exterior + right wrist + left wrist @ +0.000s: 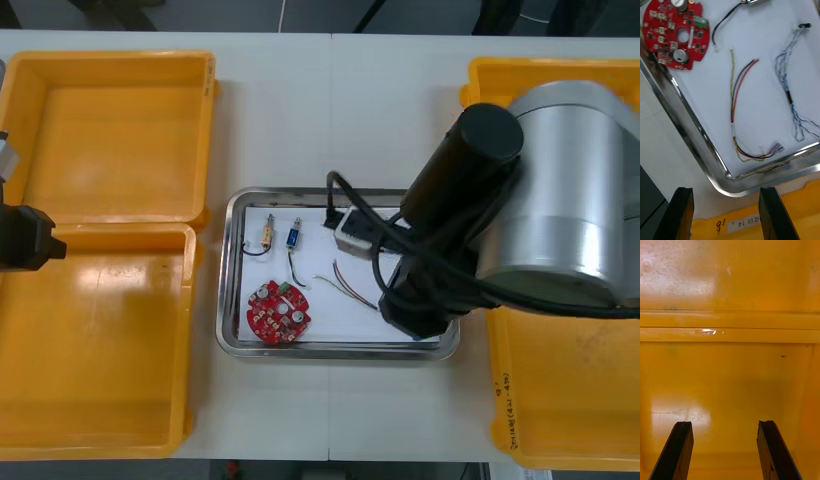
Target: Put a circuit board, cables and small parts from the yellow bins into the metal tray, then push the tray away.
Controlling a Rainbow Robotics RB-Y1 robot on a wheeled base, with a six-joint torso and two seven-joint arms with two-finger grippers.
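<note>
Nearness favours the right end effector (pixel 725 192), open and empty over the near right corner of the loaded metal tray (pixel 696 138), whose long axis runs crosswise on the worktop (pixel 400 100), while the left end effector (pixel 725 425) hangs open over the yellow bins (pixel 110 130).

I see the tray (pixel 232 300) on the bench (pixel 330 120), between paired bins (pixel 110 130) at each side. In it the circuit board (pixel 279 313) lies near-left, two small metal parts (pixel 268 235) behind it, and cables (pixel 345 283) to its right. My right end effector (pixel 726 191) hangs over the tray's near-right corner
</note>
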